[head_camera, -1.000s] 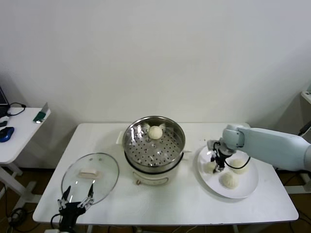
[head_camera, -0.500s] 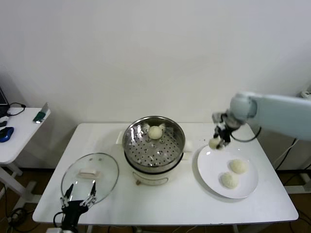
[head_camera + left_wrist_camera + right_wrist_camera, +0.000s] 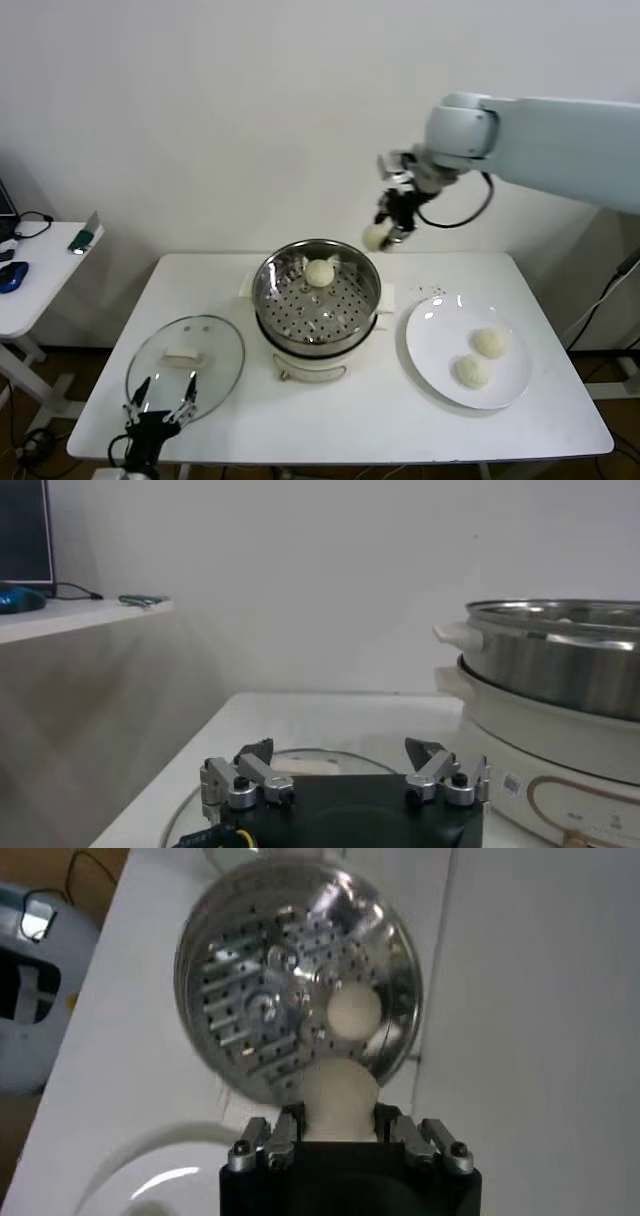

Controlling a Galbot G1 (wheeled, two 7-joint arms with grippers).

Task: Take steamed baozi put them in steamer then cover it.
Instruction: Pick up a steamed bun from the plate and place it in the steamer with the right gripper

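Head view: four baozi in all. One [image 3: 375, 236] is clenched in the right gripper [image 3: 383, 234], held in the air above the far right rim of the steamer [image 3: 317, 307]; one [image 3: 319, 272] lies on the steamer's tray; two [image 3: 490, 342] [image 3: 472, 371] sit on the plate [image 3: 437, 330]. One cover [image 3: 186, 362] lies on the worktop [image 3: 400, 420], with the left gripper [image 3: 157, 408] spread open at its near edge.
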